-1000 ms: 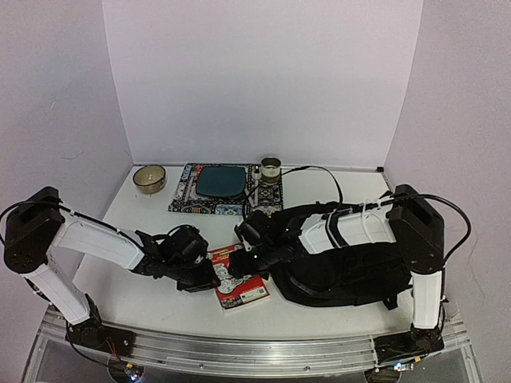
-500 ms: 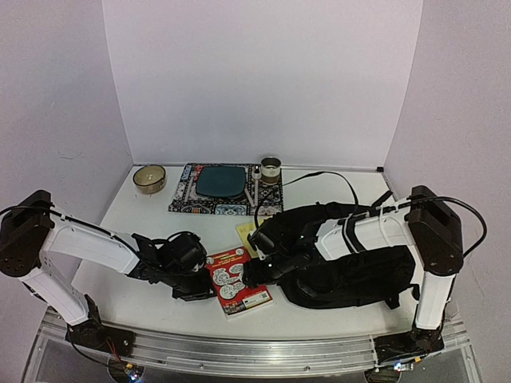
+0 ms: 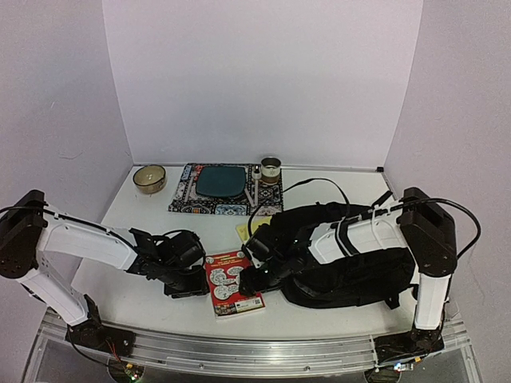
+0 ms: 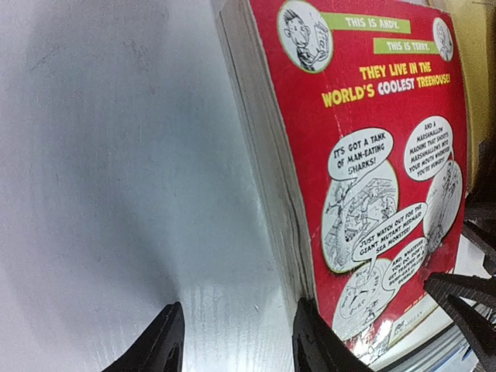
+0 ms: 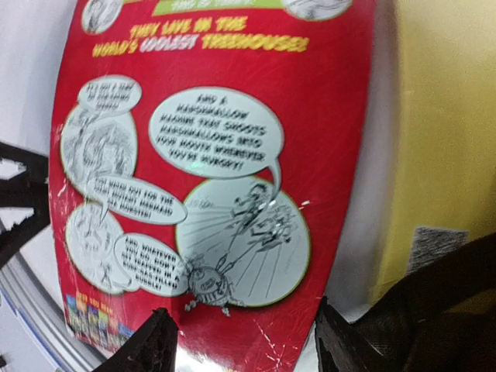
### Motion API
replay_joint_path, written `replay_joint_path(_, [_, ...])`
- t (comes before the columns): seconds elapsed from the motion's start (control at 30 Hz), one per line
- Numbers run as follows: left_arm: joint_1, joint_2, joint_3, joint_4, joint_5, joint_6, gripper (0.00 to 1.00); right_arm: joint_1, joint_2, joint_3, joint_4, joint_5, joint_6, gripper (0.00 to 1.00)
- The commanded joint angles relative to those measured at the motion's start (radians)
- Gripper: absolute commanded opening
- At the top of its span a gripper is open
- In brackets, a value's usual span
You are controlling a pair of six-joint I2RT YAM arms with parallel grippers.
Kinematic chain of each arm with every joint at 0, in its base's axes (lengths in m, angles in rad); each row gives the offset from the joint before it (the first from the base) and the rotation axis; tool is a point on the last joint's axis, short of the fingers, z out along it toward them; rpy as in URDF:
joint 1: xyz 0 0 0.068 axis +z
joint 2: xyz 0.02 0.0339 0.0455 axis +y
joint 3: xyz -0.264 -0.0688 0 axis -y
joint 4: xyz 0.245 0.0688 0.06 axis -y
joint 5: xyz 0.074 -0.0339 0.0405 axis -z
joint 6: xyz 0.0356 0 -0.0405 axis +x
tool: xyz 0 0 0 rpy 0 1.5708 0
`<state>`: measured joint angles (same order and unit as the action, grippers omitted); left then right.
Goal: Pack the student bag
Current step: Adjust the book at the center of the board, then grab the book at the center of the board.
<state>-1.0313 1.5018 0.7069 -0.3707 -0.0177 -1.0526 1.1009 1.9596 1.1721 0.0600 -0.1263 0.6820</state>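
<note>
Bag (image 3: 351,267): slumped along the right side of the desk (image 3: 144,299), toward the near edge, with a red book (image 3: 231,283) flat just left of it. Seemingly mid book-pickup: left pincer (image 4: 236,341) spread open at the book's left edge, right pincer (image 5: 244,341) spread open low over the cover, neither gripping. Next, probably: pinch one edge, lift, and find the bag's opening, not visible here.

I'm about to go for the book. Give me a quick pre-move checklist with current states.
1. The red paperback book lies flat on the white table: ok.
2. The left gripper is open at the book's page edge: ok.
3. The right gripper is open over the cover: ok.
4. Fingers closed on the book: not ok, neither pair.
5. The large black fabric backpack has its opening ready: cannot tell.
</note>
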Motion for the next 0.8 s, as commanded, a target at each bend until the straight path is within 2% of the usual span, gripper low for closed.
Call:
replay_joint_path(0.0, [-0.001,-0.038,0.047,-0.011,-0.054,-0.024,0.52,0.020,0.027,0.033,-0.069,-0.055,0.004,0.60])
replay_joint_path(0.27, [-0.001,-0.034,0.071,0.037,-0.053,-0.009,0.56,0.018,0.022,0.026,-0.070,0.091,0.062,0.71])
replay_joint_path(0.47, [0.000,-0.067,0.054,0.065,-0.067,-0.033,0.57,0.012,0.037,0.016,-0.069,0.126,0.082,0.72])
replay_joint_path(0.6, [0.001,-0.125,0.007,0.073,-0.100,-0.104,0.56,0.011,0.030,0.009,-0.069,0.126,0.079,0.71])
replay_joint_path(0.77, [0.011,-0.187,-0.050,0.148,-0.112,-0.167,0.61,0.011,0.030,0.006,-0.034,0.123,0.076,0.70])
